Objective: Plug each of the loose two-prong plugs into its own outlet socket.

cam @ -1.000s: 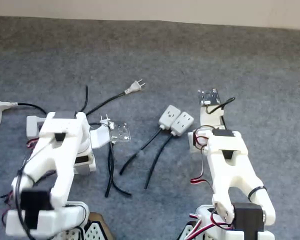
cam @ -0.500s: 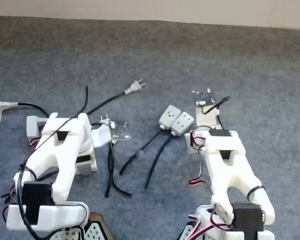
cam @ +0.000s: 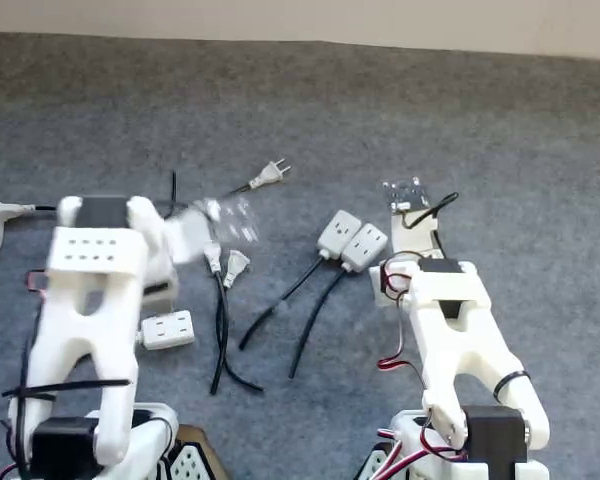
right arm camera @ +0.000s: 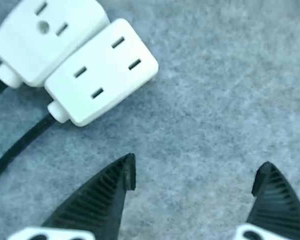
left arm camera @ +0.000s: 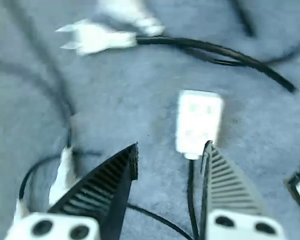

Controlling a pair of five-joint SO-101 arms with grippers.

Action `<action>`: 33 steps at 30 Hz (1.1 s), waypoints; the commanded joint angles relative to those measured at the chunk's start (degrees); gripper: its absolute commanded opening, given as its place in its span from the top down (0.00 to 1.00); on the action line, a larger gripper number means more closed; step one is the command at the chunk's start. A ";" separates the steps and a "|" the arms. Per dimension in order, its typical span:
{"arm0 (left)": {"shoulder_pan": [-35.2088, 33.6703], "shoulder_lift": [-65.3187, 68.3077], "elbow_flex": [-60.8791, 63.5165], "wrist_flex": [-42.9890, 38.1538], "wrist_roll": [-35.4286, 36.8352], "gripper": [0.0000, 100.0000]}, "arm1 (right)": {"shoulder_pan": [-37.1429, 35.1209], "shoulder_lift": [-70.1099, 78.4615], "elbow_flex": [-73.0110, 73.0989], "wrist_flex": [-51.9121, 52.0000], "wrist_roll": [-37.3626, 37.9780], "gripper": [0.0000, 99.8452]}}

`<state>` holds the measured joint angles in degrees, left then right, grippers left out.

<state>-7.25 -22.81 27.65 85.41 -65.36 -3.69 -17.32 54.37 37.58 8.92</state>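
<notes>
Left wrist view has the left gripper (left arm camera: 170,157) partly open and empty, poised over a lone socket (left arm camera: 199,121), with a plug (left arm camera: 92,37) lying apart from it. The right gripper (right arm camera: 196,167), wide and also empty, hangs near the paired sockets (right arm camera: 102,70). Only one plug looks seated; grasping another by its body, prongs left free, comes next, I judge.

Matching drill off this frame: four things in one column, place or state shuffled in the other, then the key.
Things
1. far plug
2. single socket
3. pair of sockets
4. right gripper

Place or state
a. open, over bare carpet
b. close beside the left arm
c. side by side, each on a black cord
d. lying farthest out, on its own

Pairs: 1-d, 2-b, 3-c, 4-a
</notes>
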 commanded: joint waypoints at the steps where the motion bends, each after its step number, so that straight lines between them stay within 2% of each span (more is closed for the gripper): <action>1: -8.13 4.70 -9.01 -4.22 13.80 0.78 | -1.45 -1.80 -0.48 -0.57 0.88 0.65; 4: -15.60 11.47 -14.55 -7.30 26.64 0.78 | -3.30 -1.80 -1.27 0.48 1.05 0.65; 6: -21.23 16.04 -18.07 -8.44 31.47 0.78 | -5.58 -1.80 -4.00 4.09 2.73 0.65; 10: -29.76 23.87 -25.01 -10.99 31.91 0.78 | -11.21 -1.71 -13.67 13.76 1.49 0.65; 15: -34.95 30.64 -31.78 -10.90 31.91 0.78 | -20.62 -1.63 -28.88 21.85 -5.45 0.67; 21: -37.67 36.09 -36.70 -11.08 31.74 0.78 | -29.58 4.53 -37.67 21.93 -13.54 0.67; 25: -37.76 39.43 -39.08 -11.08 31.74 0.78 | -31.34 17.27 -45.76 19.30 -19.52 0.67; 28: -37.76 41.54 -40.31 -11.08 31.65 0.78 | -32.84 26.15 -52.18 18.15 -27.96 0.67; 31: -37.85 43.12 -41.63 -11.08 31.65 0.78 | -35.38 31.52 -56.57 18.51 -34.99 0.67; 33: -37.85 44.09 -42.59 -11.08 31.65 0.78 | -37.05 32.66 -57.98 18.51 -37.01 0.67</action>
<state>-44.53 20.79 -11.65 75.12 -34.07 -37.36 14.15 2.59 56.92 -22.37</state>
